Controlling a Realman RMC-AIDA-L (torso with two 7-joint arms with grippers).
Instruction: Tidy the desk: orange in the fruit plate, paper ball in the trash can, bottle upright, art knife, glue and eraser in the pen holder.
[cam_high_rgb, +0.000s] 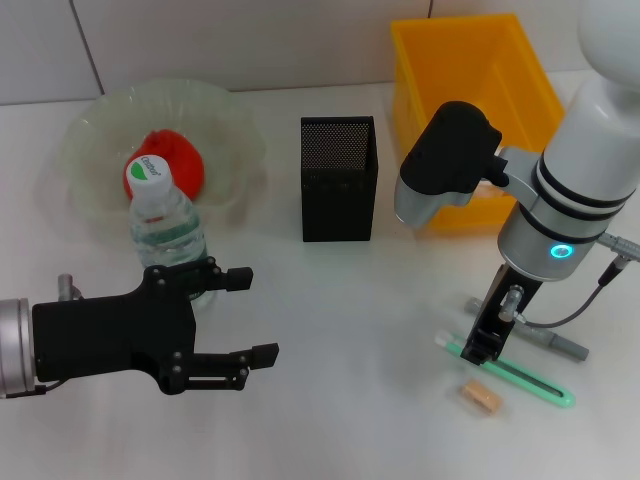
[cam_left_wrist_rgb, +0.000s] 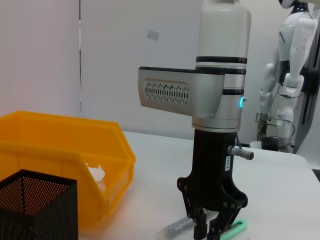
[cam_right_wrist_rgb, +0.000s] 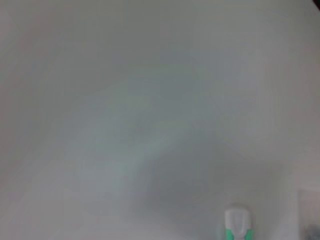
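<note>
Nearest the head camera, the left gripper (cam_high_rgb: 240, 325) is hovering low over the white worktop (cam_high_rgb: 340, 400), its black jaws spread wide and holding nothing. Just behind it, the bottle (cam_high_rgb: 165, 225) is standing upright with its green-and-white cap on top, beside the front rim of the plate.

On the right side, the right gripper (cam_high_rgb: 482, 343) is pointing straight down at the knife (cam_high_rgb: 505, 370), a green art knife lying flat on the worktop. Its jaws are sitting on or around the knife's white-tipped end; I cannot tell whether they are closing on it. Seen from the left wrist camera, the same right gripper (cam_left_wrist_rgb: 207, 227) is standing vertical with its fingertips at the worktop. The eraser (cam_high_rgb: 481, 397), a small tan block, is lying just in front of the knife. The glue (cam_high_rgb: 550, 341), a grey stick, is lying just behind the gripper.

Farther back, the black mesh holder (cam_high_rgb: 338, 178) is standing upright near the middle. To its left, the clear plate (cam_high_rgb: 100, 130) is holding the orange (cam_high_rgb: 178, 160). To its right, the yellow bin (cam_high_rgb: 470, 70) is sitting at the far edge, with the white paper ball (cam_left_wrist_rgb: 95, 172) showing inside it in the left wrist view.
</note>
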